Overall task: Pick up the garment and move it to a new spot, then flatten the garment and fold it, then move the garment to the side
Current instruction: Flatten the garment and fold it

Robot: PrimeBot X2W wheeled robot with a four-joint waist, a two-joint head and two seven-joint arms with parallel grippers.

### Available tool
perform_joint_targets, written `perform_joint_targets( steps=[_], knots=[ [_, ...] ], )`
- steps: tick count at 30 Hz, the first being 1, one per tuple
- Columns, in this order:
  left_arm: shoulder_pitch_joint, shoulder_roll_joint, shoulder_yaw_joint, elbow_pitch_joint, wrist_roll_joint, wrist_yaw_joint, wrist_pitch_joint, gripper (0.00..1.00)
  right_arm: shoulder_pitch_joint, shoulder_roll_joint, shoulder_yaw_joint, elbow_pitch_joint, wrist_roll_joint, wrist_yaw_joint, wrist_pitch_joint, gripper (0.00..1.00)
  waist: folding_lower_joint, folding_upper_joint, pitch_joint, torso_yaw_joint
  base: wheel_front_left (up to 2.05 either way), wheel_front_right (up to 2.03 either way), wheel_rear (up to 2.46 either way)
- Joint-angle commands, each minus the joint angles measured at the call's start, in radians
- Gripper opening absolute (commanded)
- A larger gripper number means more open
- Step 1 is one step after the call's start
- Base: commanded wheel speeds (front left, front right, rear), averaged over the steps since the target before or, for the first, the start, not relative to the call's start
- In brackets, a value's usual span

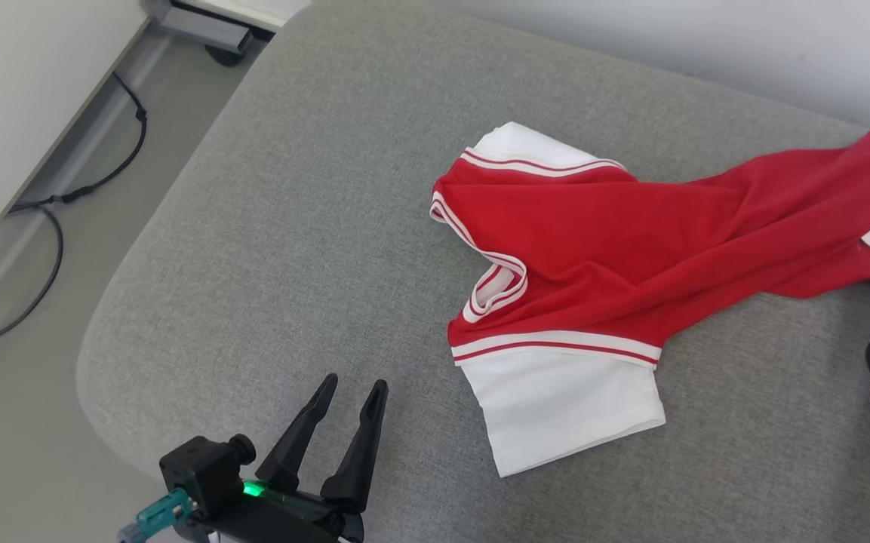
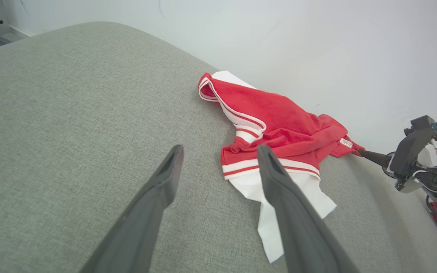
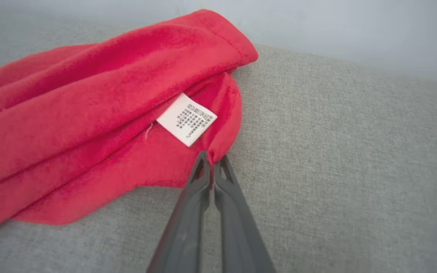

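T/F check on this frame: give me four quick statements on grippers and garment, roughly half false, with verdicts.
1. The right gripper is shut on a red edge of the garment. True.
2. The left gripper holds a white sleeve. False: it is open over the bare grey cushion, apart from the garment.
3. The garment lies flat and folded. False: it is bunched and wrinkled.
4. A white care label sits close to the right gripper's pinch. True.
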Motion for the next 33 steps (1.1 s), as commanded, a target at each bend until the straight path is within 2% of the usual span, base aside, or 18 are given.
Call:
perform_joint_targets(
  steps=[1,5,9,19,27,33],
  knots=[
    [0.0,0.009,0.003,0.0,0.002,0.001,-0.001,1.0,0.029,0.014,0.007,-0.036,0.027,-0.002,-0.008,0.0,0.0,-0.0001,-0.022,-0.017,0.0,0.0,0.0],
    [0.008,0.017,0.004,-0.005,-0.001,0.005,0.003,1.0,0.103,0.042,0.026,-0.147,0.082,-0.002,0.007,0.0,0.0,-0.0001,-0.047,-0.044,0.0,0.0,0.0],
    [0.016,0.025,0.004,-0.012,-0.005,0.008,0.007,1.0,0.226,0.075,0.056,-0.328,0.155,-0.002,0.068,0.0,0.0,-0.0001,-0.069,-0.087,0.0,0.0,0.0],
    [0.018,0.036,0.005,-0.022,-0.007,0.009,0.011,1.0,0.473,0.096,0.092,-0.7,0.295,-0.002,0.23,0.0,0.0,-0.0001,-0.104,-0.17,0.0,0.0,0.0],
    [0.023,0.043,0.01,-0.026,-0.012,0.014,0.009,1.0,0.566,0.097,0.087,-0.829,0.412,-0.002,0.226,0.0,0.0,-0.0001,-0.121,-0.218,0.0,0.0,0.0],
    [0.019,0.046,0.01,-0.027,-0.013,0.015,0.01,1.0,0.518,0.097,0.091,-0.903,0.439,-0.002,0.173,0.0,0.0,-0.0001,-0.131,-0.244,0.0,0.0,0.0]
  ],
)
